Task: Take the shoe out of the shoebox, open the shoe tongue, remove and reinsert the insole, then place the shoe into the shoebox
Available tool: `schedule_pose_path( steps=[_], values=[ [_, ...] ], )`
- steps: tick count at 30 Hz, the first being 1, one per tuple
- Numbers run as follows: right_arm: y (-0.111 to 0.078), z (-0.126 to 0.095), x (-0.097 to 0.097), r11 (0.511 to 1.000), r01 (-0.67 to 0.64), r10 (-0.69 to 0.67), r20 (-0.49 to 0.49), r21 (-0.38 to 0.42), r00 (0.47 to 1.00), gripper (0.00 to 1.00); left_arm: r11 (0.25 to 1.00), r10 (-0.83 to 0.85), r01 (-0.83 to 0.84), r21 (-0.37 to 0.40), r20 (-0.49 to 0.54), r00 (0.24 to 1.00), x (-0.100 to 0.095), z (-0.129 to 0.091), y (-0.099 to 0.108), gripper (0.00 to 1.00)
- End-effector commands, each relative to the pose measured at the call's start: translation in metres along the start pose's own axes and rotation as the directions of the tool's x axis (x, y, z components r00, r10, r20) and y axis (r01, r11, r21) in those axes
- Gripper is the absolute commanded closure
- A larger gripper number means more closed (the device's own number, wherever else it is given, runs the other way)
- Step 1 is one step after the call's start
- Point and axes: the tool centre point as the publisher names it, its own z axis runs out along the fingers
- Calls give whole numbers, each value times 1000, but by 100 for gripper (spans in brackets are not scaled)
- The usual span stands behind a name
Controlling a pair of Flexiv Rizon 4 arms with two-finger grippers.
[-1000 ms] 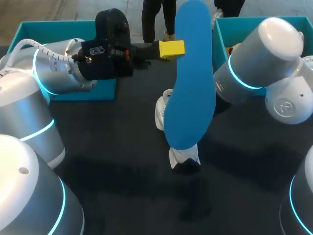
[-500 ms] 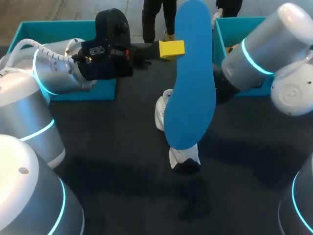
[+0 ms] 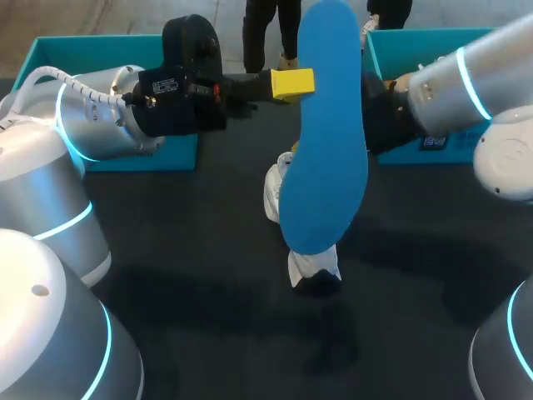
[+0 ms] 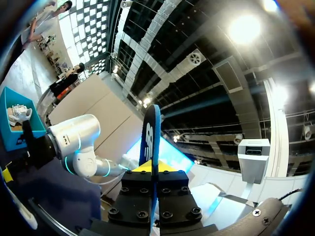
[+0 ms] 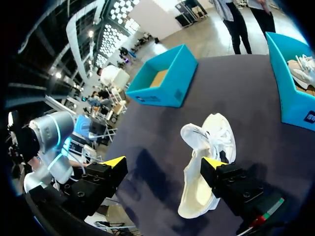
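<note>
My left gripper (image 3: 291, 83) is shut on a long blue insole (image 3: 325, 142) and holds it high above the table. In the left wrist view the insole (image 4: 151, 132) stands edge-on between the fingers. Below it a white shoe (image 3: 273, 190) lies on its side on the dark table, mostly hidden by the insole in the head view. My right gripper (image 5: 163, 162) is open above the table. The shoe (image 5: 209, 142) lies just ahead of it, close to one yellow fingertip (image 5: 212, 162). In the head view my right arm (image 3: 450, 87) comes in from the right, its fingers hidden behind the insole.
A teal shoebox (image 3: 100, 50) stands at the back left behind my left arm. A second teal box (image 3: 416, 42) at the back right holds another white shoe (image 5: 301, 66). The dark table (image 3: 208, 267) spreads out in front of the shoe.
My right arm has risen, and its wrist now points in toward the shoe. The left arm and the insole have not moved.
</note>
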Motion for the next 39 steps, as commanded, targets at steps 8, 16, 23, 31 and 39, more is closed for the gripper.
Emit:
schedule_pose_path(
  steps=[8,16,23,31,39],
  values=[
    [4,-22,14,999,-46,41,-184,-26,982,0,1000,1,-1,8,5,1000,1,5,1,100],
    [15,-28,29,998,-61,64,-274,18,960,0,1000,1,-1,8,5,1000,1,5,1,100],
    [26,-40,49,997,-83,76,-354,-5,932,0,1000,1,-1,8,5,1000,1,5,1,100],
    [35,-46,66,988,-153,134,-422,-10,897,0,1000,1,-1,8,5,1000,1,5,1,100],
    [31,-44,72,973,-218,226,-454,70,862,0,1000,1,-1,8,5,1000,1,5,1,100]
  ],
)
